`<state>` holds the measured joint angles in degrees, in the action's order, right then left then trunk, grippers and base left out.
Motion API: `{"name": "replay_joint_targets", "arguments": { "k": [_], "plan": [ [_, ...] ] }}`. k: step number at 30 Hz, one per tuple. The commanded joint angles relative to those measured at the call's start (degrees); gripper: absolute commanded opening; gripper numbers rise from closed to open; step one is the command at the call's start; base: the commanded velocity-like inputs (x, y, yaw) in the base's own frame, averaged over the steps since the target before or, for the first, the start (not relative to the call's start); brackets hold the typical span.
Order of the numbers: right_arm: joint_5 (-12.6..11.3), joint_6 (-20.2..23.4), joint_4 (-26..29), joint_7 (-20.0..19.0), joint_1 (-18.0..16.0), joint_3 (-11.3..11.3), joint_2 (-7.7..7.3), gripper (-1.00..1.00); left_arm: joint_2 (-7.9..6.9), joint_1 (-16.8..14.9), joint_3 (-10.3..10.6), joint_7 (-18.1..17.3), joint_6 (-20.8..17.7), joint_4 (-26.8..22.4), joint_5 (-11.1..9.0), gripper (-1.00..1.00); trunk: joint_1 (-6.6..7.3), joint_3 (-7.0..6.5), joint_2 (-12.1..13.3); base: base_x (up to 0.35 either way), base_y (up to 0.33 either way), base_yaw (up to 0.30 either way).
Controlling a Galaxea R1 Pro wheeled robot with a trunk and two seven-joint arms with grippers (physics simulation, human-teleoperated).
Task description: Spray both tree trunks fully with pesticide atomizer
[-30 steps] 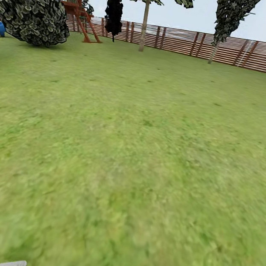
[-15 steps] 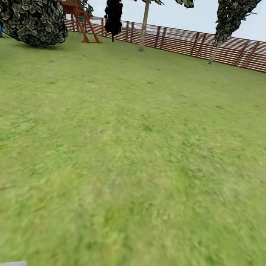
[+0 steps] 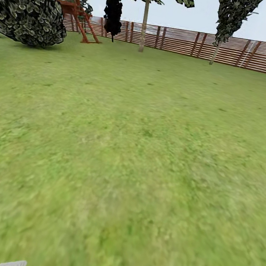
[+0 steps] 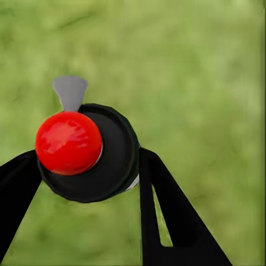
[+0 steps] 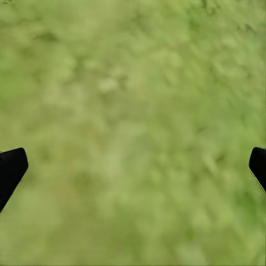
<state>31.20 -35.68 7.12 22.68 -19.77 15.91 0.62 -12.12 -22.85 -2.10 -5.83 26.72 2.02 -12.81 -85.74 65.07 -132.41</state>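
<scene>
In the left wrist view my left gripper (image 4: 86, 169) is shut on the pesticide atomizer (image 4: 113, 158), a black round body with a glossy red ball cap (image 4: 68, 143) and a grey nozzle tab (image 4: 70, 91); a black finger (image 4: 166, 210) presses each side. Blurred grass lies beneath it. My right gripper (image 5: 133, 166) is open over bare grass, its black fingertips (image 5: 11, 169) at the picture's edges. Far across the lawn, by the fence, stand two trees: one with a straight pale trunk (image 3: 144, 26), one with a leaning grey trunk (image 3: 215, 51).
Green lawn (image 3: 130, 150) stretches ahead to a brown slat fence (image 3: 250, 53). A big dark leafy bush (image 3: 30, 7) and a red wooden play frame (image 3: 77, 2) stand at the far left, with a black cypress-like tree (image 3: 112, 8) beside them.
The whole head view has shifted slightly: the bush and blue object at far left slid toward the edge as the camera moved. The arms' visible parts stay in place.
</scene>
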Motion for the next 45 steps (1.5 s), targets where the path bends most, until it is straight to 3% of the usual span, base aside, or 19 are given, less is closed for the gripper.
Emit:
{"name": "replay_joint_targets", "arguments": {
  "k": [1, 45],
  "plan": [
    [0.0, 0.0, 0.0, 0.0, 0.0, 0.0, 0.0, 1.0, 0.03, 0.0, -0.01, -0.01, 0.0, 0.0, -0.02, -1.0, 0.0, 0.0, 0.0, 0.339, 0.0, 0.0],
    [0.0, 0.0, 0.02, 0.0, 0.0, 0.0, 0.0, 1.0, 0.07, 0.0, -0.01, -0.02, 0.0, 0.0, -0.02, -1.0, 0.0, 0.0, 0.0, 0.339, -0.028, 0.0]
  ]
}}
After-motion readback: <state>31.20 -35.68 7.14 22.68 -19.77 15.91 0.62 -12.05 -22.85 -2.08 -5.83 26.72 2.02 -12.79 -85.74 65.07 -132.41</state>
